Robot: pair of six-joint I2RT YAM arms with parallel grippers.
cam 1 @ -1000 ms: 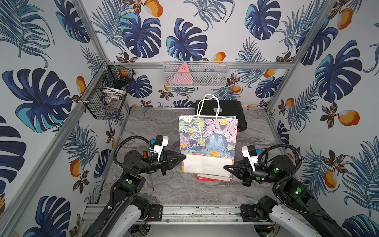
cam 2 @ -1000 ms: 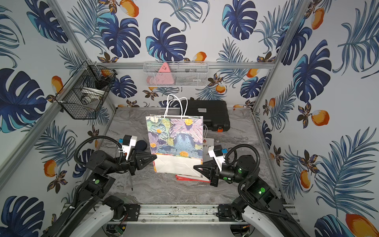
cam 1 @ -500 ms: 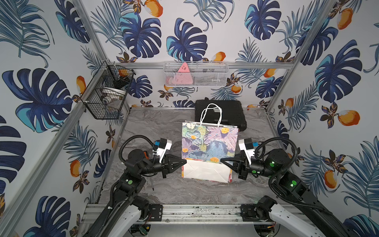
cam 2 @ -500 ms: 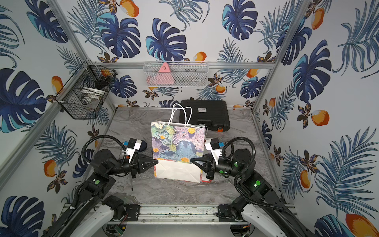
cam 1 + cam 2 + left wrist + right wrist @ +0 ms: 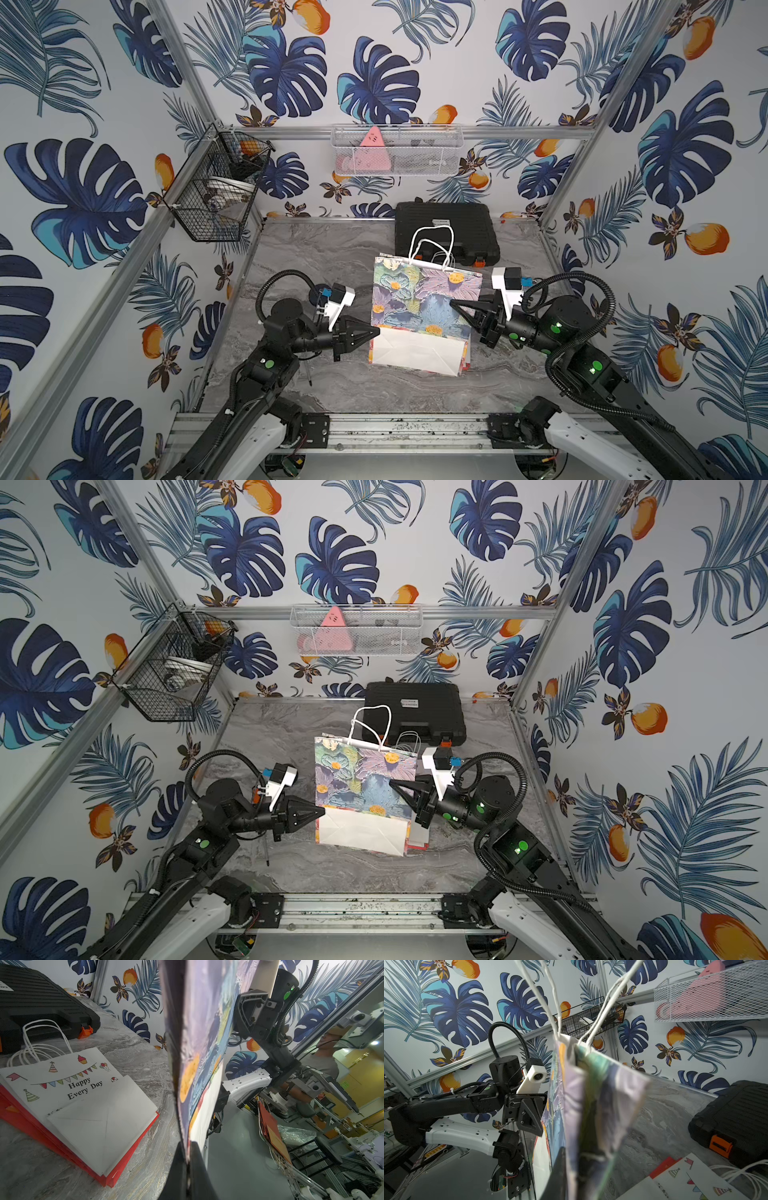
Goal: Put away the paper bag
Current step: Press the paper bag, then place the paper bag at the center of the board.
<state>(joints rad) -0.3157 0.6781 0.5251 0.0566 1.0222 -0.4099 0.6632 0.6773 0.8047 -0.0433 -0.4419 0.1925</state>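
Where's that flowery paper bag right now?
In both top views the flowery paper bag hangs mid-table in both arms' shut jaws, above a stack of flat bags, in front of the black case.

Matte-black arms [image 5: 266, 365] on white base links [image 5: 257, 438] at six o'clock; ribbed black cable loops [image 5: 284, 272] and white camera housings [image 5: 338, 300] at the wrists; green joint lights [image 5: 555, 328]. Left gripper [image 5: 377, 331] and right gripper [image 5: 453, 302] taper to black points.
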